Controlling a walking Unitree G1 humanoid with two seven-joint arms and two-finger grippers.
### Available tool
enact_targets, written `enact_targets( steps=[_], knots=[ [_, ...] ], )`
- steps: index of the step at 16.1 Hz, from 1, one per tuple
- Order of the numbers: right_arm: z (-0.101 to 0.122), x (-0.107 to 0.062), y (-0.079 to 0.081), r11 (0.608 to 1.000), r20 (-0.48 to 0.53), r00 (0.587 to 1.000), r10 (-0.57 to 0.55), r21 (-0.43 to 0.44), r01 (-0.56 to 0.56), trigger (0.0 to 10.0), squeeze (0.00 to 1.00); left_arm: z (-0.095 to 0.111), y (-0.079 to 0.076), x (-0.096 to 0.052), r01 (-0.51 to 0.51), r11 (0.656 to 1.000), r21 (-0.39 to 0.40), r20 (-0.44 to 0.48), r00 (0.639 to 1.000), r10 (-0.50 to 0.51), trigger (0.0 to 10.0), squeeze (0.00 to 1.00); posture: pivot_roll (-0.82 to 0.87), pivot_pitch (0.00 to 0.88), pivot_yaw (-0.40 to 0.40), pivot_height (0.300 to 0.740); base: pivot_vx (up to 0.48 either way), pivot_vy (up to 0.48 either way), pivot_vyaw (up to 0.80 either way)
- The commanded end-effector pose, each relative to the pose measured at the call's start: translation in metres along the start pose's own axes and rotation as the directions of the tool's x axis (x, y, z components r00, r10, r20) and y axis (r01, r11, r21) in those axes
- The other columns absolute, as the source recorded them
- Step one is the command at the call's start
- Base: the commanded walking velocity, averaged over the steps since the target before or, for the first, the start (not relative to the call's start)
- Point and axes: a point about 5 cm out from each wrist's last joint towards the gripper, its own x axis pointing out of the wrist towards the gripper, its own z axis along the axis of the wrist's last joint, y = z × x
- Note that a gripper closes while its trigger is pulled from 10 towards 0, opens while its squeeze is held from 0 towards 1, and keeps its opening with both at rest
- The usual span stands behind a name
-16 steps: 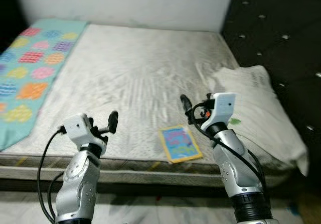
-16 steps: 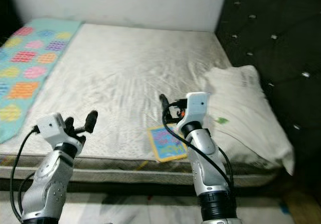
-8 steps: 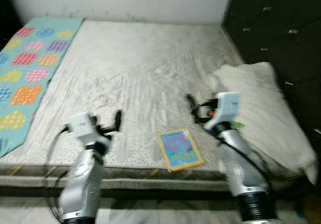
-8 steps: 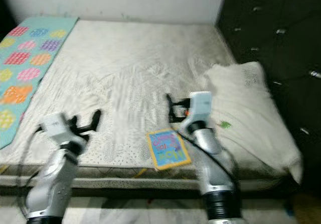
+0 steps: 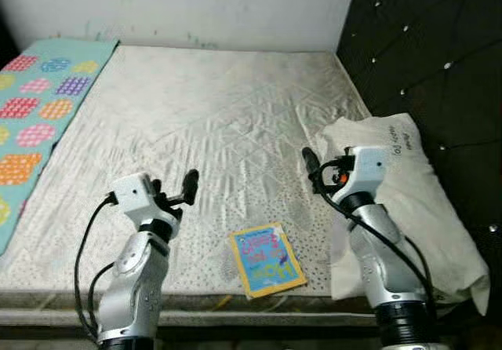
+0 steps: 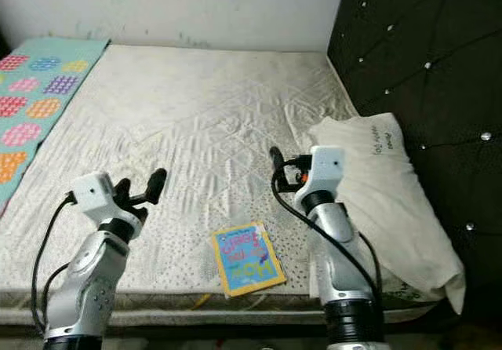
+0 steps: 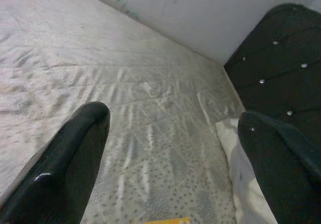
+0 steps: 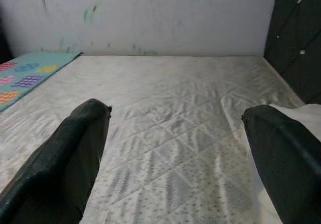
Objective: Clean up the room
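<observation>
Hovering above bed (image 5: 196, 114), both grippers empty, fingers spread. Book (image 5: 267, 259) flat near front edge, between left gripper (image 5: 174, 193) and right gripper (image 5: 321, 169), below both; long axis toward front edge; right slightly nearer.

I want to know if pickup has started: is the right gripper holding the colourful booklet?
No, the booklet lies flat on the mattress near its front edge, while the right gripper hovers open off to its right.

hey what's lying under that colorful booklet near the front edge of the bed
The colorful booklet lies flat on the white quilted mattress, between the left gripper and right gripper, both held above the bed. Whether anything is tucked beneath it cannot be seen, since it covers that patch.
</observation>
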Motion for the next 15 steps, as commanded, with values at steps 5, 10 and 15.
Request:
enact_targets(
  steps=[5,10,15],
  knots=[
    [0.0021,0.0036,0.0045,1.000,0.010,1.000,0.014,0.014,-0.014,10.0,0.00,-0.0008,0.0069,-0.0032,-0.037,0.999,-0.008,-0.006,0.999,0.037,10.0,0.00,-0.05,0.046,-0.025,0.740,0.000,0.000,0.00],
    [-0.0004,0.0033,0.0043,1.000,-0.005,1.000,0.014,0.023,-0.014,10.0,0.00,-0.0017,0.0070,-0.0035,-0.049,0.999,-0.013,-0.003,0.999,0.049,10.0,0.00,-0.05,0.041,-0.029,0.740,0.000,0.000,-0.78],
    [-0.0023,0.0029,0.0103,0.999,-0.012,0.999,0.044,0.031,-0.044,10.0,0.00,-0.0060,0.0066,-0.0070,-0.064,0.998,-0.017,-0.016,0.998,0.064,10.0,0.00,-0.05,0.040,-0.031,0.740,0.000,0.000,-0.13]
  ],
)
